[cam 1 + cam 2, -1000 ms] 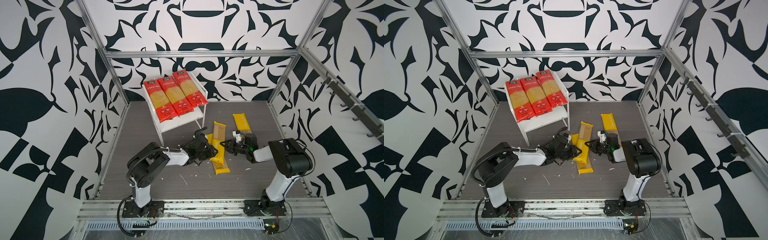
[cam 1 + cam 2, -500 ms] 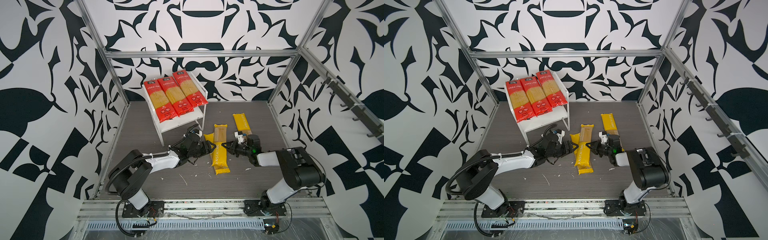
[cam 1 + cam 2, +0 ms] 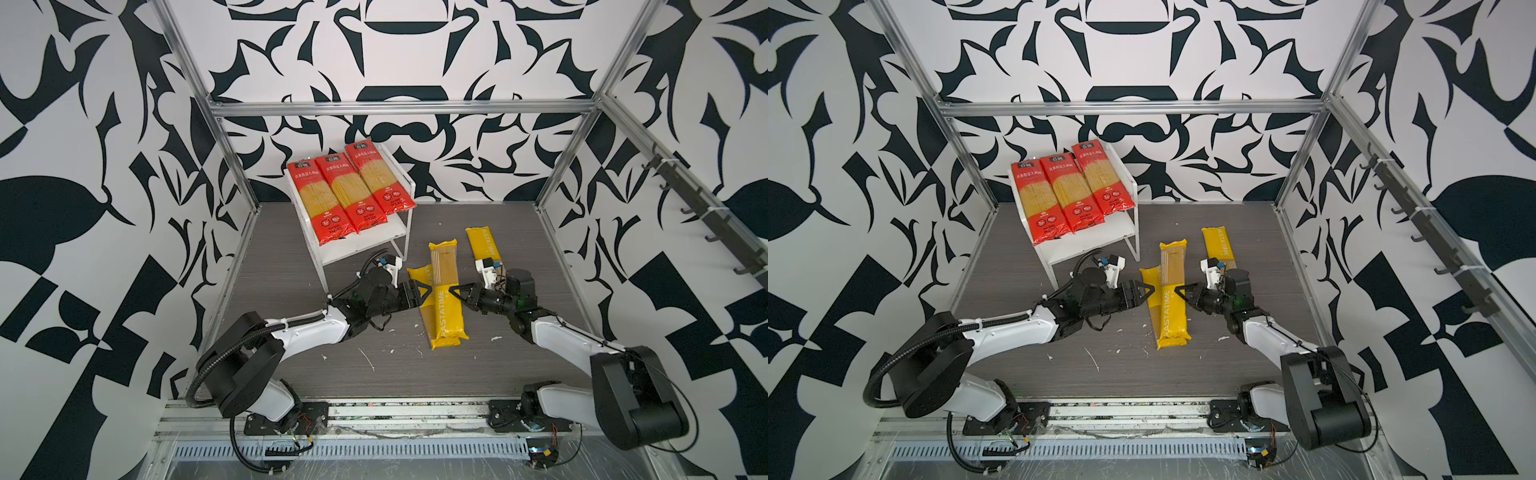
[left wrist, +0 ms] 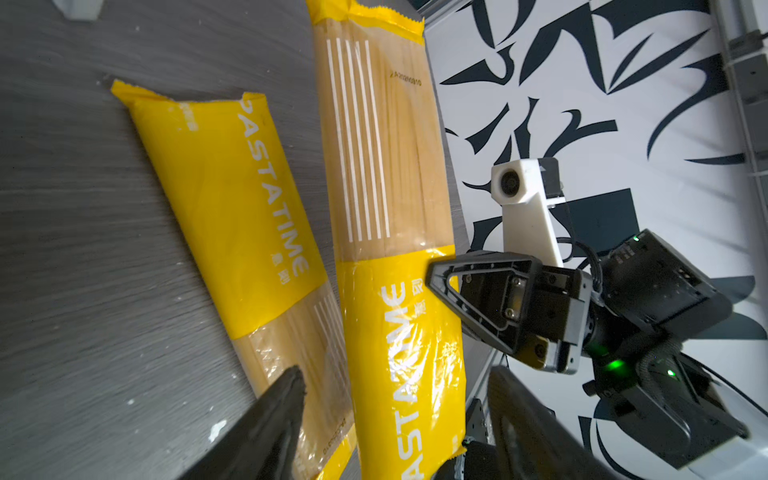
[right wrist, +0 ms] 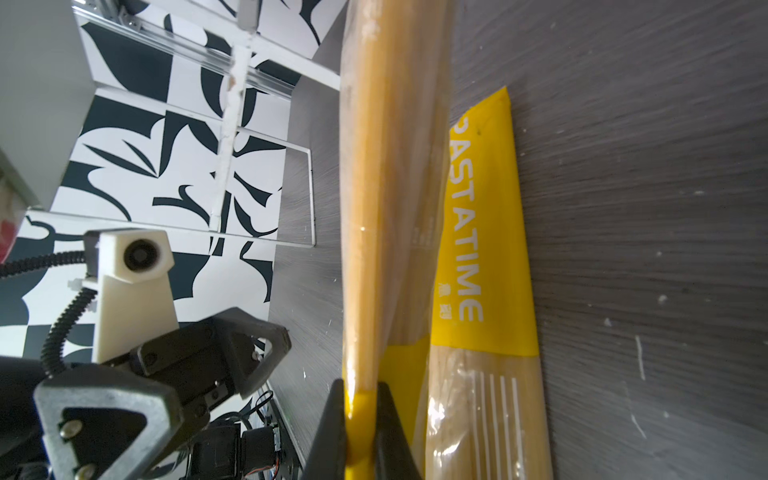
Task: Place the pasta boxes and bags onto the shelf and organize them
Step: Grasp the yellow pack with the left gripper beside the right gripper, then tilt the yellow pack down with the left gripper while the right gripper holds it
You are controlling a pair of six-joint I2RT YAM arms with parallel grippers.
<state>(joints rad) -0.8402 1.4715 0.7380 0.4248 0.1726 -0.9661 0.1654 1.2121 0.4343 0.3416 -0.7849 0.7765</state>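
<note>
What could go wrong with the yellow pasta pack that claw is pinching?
The right gripper holds only a thin edge of the top yellow pack, so it might slip or tear. That pack is held up above another yellow pack, which could get knocked. The open left gripper sits close and might bump it.

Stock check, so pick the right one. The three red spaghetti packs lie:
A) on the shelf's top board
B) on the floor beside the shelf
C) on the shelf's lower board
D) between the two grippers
A: in a top view the red packs lie side by side on the top board of the shelf.
</note>
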